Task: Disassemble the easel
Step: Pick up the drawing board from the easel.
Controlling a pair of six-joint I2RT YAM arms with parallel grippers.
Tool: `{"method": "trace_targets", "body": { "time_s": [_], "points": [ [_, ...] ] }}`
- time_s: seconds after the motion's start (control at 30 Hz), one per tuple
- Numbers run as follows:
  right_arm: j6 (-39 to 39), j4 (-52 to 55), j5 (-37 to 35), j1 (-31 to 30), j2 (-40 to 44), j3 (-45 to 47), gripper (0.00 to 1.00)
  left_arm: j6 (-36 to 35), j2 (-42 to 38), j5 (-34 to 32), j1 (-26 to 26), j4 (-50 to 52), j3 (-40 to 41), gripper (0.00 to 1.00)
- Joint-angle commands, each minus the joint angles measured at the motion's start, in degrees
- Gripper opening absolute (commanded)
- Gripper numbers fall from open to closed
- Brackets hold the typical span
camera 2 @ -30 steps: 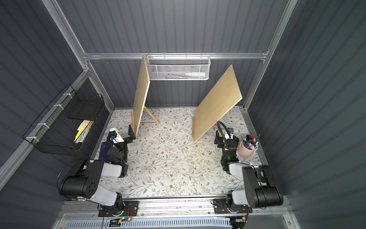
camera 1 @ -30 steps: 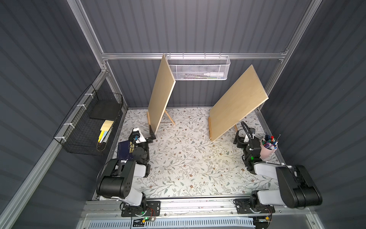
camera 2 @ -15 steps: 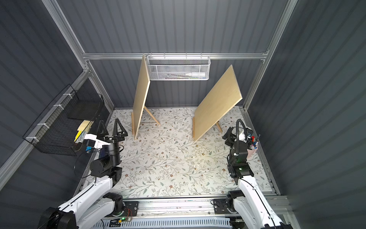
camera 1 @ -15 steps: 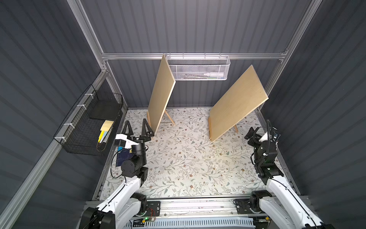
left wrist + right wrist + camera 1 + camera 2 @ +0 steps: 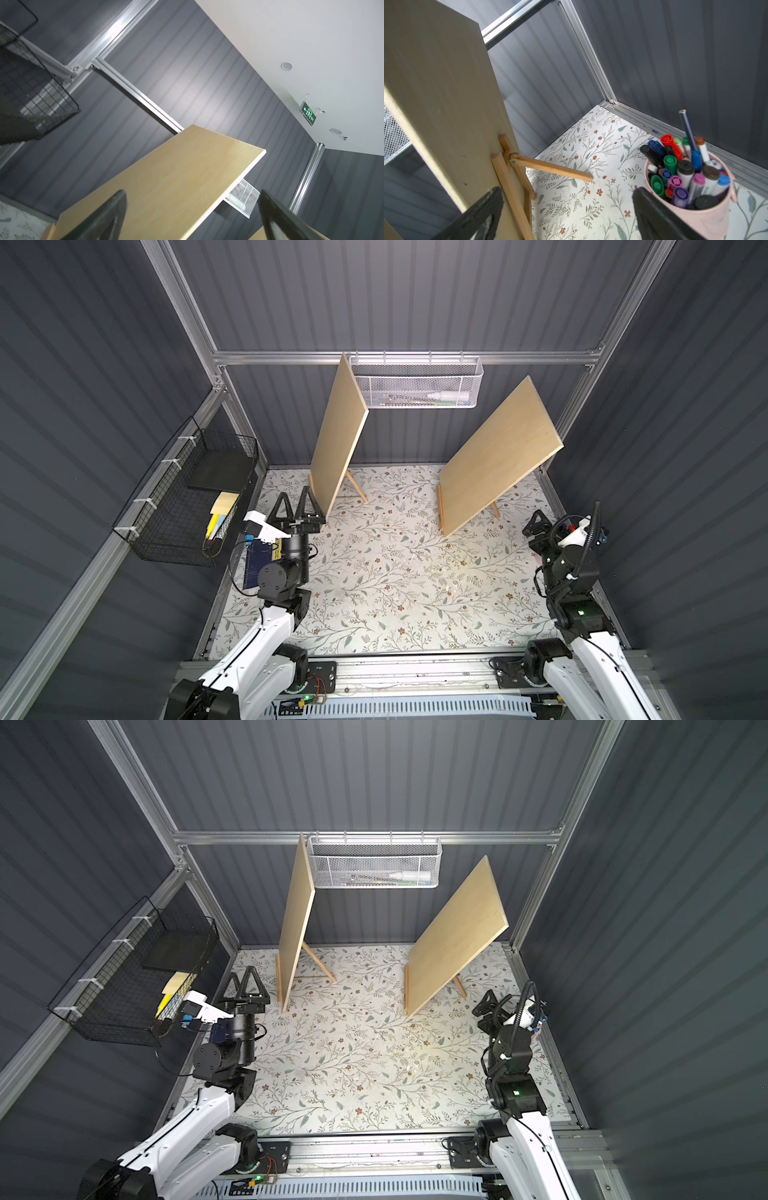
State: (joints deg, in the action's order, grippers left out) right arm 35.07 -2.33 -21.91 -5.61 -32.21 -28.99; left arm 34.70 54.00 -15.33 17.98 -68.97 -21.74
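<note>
Floral-print tabletop boxed by dark grey ribbed walls; left easel and right easel stand near its back edge. Empty, the left gripper and right gripper gape wide.

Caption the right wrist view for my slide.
Jaws open, the right gripper faces the easel's hinged rear leg behind its board; pink marker cup alongside.

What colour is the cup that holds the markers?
Pale pink; the cup shows best in the right wrist view.
</note>
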Motion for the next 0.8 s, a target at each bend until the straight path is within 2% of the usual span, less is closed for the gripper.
{"method": "trace_targets", "body": {
  "time_s": [0.0,0.1,0.2,0.33,0.43,0.53,0.6,0.67,0.7,0.77],
  "points": [
    [1.55,3.78,2.50,0.07,1.68,-3.49,0.99,4.33,-1.17,0.17,3.79,4.28,-1.73,0.99],
    [0.67,6.21,5.25,0.06,4.76,-6.13,0.99,4.62,-4.79,-5.38,8.82,9.83,-2.11,0.99],
    [-0.11,13.52,9.12,-0.02,5.43,-12.69,0.99,4.70,-7.02,-10.77,12.85,14.26,-2.03,0.99],
    [1.24,23.90,19.14,-0.37,1.93,-25.19,0.99,5.65,-8.04,-13.88,13.40,19.44,-1.99,0.99],
    [3.99,25.55,30.62,-1.00,-2.52,-32.74,0.99,5.47,-8.17,-14.20,13.33,20.59,-1.41,0.99],
    [6.77,23.65,36.34,-4.61,-5.56,-37.70,0.99,5.11,-7.39,-14.30,13.31,21.72,-2.20,0.99],
    [6.65,22.52,34.93,-10.65,-8.05,-39.93,0.99,5.20,-6.52,-14.34,13.31,22.16,-2.60,1.00],
    [3.73,22.72,29.45,-19.81,-11.63,-42.58,0.98,5.80,-5.48,-15.33,13.31,23.40,-3.31,0.99],
    [0.23,23.34,23.66,-27.02,-14.66,-44.54,0.98,5.92,-5.07,-15.60,13.31,24.24,-3.79,0.99],
    [-5.43,23.65,13.85,-37.57,-20.72,-47.68,0.99,6.08,-4.86,-16.29,13.31,25.22,-4.36,0.99]
  ]
}}
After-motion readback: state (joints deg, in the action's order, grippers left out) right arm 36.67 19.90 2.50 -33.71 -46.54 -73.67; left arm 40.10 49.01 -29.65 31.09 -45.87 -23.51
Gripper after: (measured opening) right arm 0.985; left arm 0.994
